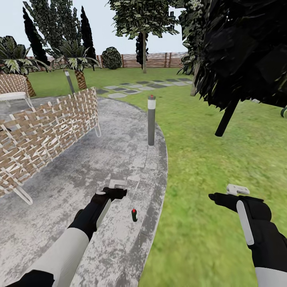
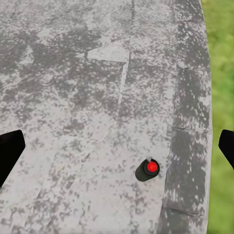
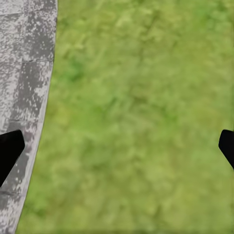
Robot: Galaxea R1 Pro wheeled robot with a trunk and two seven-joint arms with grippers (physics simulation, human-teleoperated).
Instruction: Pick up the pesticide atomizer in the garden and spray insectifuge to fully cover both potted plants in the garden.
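Observation:
I am on grey paving [image 1: 79, 175] at the edge of the garden lawn [image 1: 223, 159]. A small dark green bottle-like thing with a red top [image 1: 134, 215] [image 2: 147, 169] stands upright on the paving. It is just right of and nearer than my left gripper [image 1: 119, 193], and I cannot tell whether it is the pesticide atomizer. The left gripper is open and empty, its fingers [image 2: 9, 151] wide apart above the paving. My right gripper [image 1: 217, 196] hangs open over grass, holding nothing. The potted plants are out of view.
A grey bollard post [image 1: 151, 121] stands at the paving's curved edge ahead. Woven brown chairs [image 1: 44, 131] line the left. A dark tree [image 1: 239, 52] leans over the lawn at right. Stepping stones [image 1: 135, 88], palms [image 1: 77, 63] and a slatted fence [image 1: 159, 59] lie farther back.

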